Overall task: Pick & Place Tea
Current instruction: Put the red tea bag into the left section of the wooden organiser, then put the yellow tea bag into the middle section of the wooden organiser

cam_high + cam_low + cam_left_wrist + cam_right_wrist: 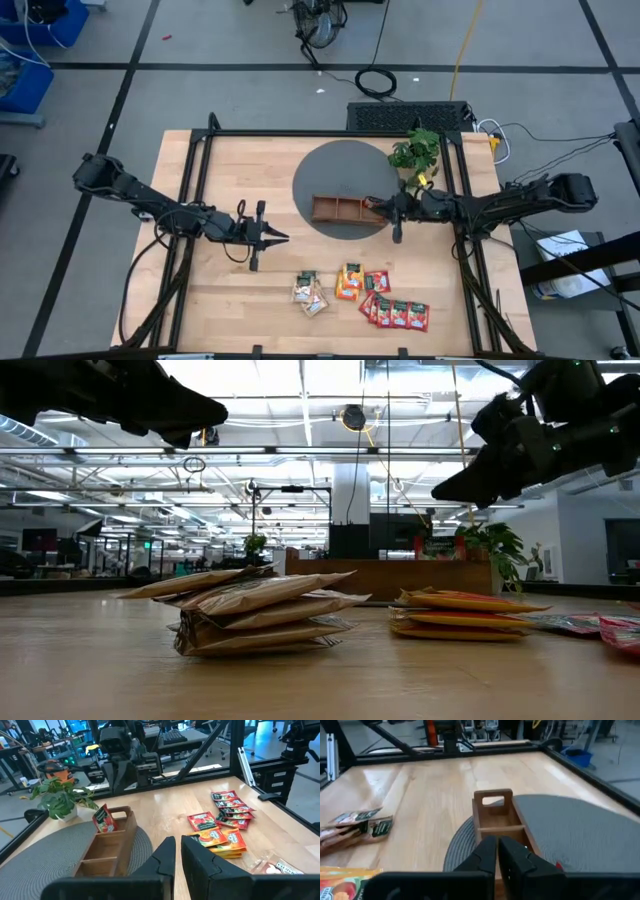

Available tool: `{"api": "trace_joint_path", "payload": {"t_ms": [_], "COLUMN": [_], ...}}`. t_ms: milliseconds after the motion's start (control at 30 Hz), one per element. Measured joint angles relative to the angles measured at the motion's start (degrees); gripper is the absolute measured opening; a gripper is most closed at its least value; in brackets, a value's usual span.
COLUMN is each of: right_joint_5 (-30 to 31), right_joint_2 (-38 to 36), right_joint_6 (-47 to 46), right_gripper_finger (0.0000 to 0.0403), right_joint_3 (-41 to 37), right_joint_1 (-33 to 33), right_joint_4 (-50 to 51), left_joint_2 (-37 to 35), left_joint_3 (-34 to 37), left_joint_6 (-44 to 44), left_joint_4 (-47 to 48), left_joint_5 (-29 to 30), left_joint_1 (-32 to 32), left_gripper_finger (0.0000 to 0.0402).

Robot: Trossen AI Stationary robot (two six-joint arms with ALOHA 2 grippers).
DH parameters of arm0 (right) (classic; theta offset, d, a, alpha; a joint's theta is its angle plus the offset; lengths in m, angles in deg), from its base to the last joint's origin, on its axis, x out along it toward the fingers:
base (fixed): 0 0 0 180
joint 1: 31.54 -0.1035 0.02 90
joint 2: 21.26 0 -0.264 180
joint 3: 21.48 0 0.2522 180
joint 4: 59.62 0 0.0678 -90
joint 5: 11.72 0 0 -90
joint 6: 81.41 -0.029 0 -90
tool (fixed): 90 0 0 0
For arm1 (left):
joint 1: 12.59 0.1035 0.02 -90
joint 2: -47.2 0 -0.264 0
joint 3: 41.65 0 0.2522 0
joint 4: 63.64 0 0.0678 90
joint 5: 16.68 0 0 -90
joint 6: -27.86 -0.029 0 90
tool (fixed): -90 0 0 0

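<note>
One red sachet (104,818) is stood in the tray (338,210) end at 3 o'clock, right gripper (397,212) closed empty above it, left gripper (268,237) closed empty, sachets (362,295) waiting at 6.

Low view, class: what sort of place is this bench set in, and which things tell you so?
Probably a large open lab or workshop. Long ceiling lights run over rows of desks with screens, cables trail on the grey floor, and a metal frame edges the wooden table.

The wooden counter (230,170) is covered in part by a round grey mat (335,165) (plant (415,152) at its edge); tea sachets (362,296) are spread near the front.
</note>
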Motion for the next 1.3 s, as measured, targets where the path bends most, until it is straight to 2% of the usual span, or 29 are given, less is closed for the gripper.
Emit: {"api": "trace_joint_path", "payload": {"t_ms": [167, 367, 533, 633, 767, 833, 900, 967, 1033, 1133, 1300], "right_joint_5": [0.4, 6.1, 6.1, 6.0, 4.3, -0.7, -7.7, -13.2, -15.2, -13.7, -2.3], "right_joint_2": [0.6, 2.4, 2.6, 2.7, 2.5, 2.3, 2.3, 2.3, 3.0, 4.9, 12.5], "right_joint_6": [-1.3, -0.4, 1.7, 3.0, 4.2, 5.7, 6.9, 5.1, 2.8, 2.3, 2.3], "right_gripper_finger": [0.0002, 0.0001, 0.0001, 0.0001, 0.0003, 0.0004, 0.0004, 0.0004, 0.0002, 0.0001, 0.0001], "right_joint_3": [0.0, 0.0, 0.0, 0.0, 0.0, 0.0, 0.0, 0.0, 0.0, 0.0, 0.5], "right_joint_1": [0.1, 2.6, 5.3, 6.1, 4.9, 3.6, 1.7, -0.9, -4.3, -10.4, -21.1], "right_joint_4": [5.6, 7.9, 8.1, 7.4, 0.9, -4.0, -8.5, -10.4, -10.0, -7.9, -10.5], "left_joint_2": [0.0, 0.0, 0.0, 0.0, 0.0, 0.0, 0.5, 1.9, 5.0, 12.3, 26.0], "left_joint_3": [0.0, 0.0, 0.0, 0.0, 0.0, 0.0, -0.2, -1.1, -2.4, -6.3, -17.7], "left_joint_6": [0.1, -0.3, -0.4, -0.4, 0.3, 3.0, 9.6, 13.6, 14.9, 16.8, 17.9], "left_joint_4": [0.1, 0.2, 0.5, 1.0, 2.1, 2.0, 1.1, 2.6, 4.0, 4.2, 6.9], "left_joint_5": [0.0, 0.0, 0.0, 0.0, 0.0, 0.4, 1.9, 2.2, 1.7, -0.4, -6.3], "left_joint_1": [0.0, 0.0, 0.0, 0.0, -0.2, -0.5, -0.6, -0.5, -0.5, -0.6, 0.2], "left_gripper_finger": [0.0037, 0.0037, 0.0037, 0.0037, 0.0037, 0.0037, 0.0037, 0.0037, 0.0037, 0.0037, 0.0037]}}
